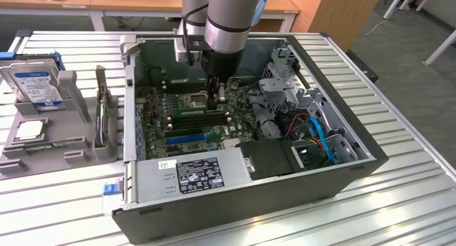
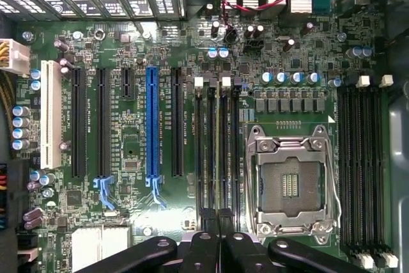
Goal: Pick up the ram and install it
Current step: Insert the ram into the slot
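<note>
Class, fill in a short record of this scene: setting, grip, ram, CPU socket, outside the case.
setting: open computer case on a slatted table
grip: hand shut on the ram, inside the case
ram: lies along a memory slot beside the CPU socket; seating unclear
CPU socket: empty
outside the case: hard drive in a grey holder, at the exterior view's left

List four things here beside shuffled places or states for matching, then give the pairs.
1 ram
2 hard drive
3 CPU socket
4 power supply

A empty, no chip in it
B standing in the grey holder, outside the case
C edge-on between the fingers of the gripper, at the memory slots
D inside the case, label up

Pairs: 1-C, 2-B, 3-A, 4-D
</note>
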Action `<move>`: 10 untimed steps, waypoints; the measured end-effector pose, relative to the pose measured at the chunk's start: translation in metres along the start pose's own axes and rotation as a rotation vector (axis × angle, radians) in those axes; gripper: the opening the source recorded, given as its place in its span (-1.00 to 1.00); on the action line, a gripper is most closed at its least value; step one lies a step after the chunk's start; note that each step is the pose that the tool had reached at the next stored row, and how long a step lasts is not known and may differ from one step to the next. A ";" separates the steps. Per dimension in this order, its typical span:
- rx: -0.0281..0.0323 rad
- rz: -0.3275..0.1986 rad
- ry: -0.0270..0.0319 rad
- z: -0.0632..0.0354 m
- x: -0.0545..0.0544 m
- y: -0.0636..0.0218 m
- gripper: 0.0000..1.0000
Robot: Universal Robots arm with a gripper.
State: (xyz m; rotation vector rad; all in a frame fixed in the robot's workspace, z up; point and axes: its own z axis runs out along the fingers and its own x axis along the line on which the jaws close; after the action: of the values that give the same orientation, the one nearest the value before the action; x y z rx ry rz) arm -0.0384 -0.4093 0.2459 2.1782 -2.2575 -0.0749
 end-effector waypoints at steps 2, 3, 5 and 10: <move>0.0000 0.000 -0.0001 0.0014 0.000 -0.0001 -0.77; 0.0000 0.000 0.0000 0.0019 0.000 -0.0001 -0.77; -0.0001 0.000 0.0001 0.0018 0.000 -0.0001 -0.77; 0.0001 0.000 -0.0002 0.0020 0.001 0.0000 -0.77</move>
State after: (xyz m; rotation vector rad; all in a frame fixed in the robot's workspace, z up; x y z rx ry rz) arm -0.0384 -0.4103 0.2439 2.1783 -2.2578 -0.0751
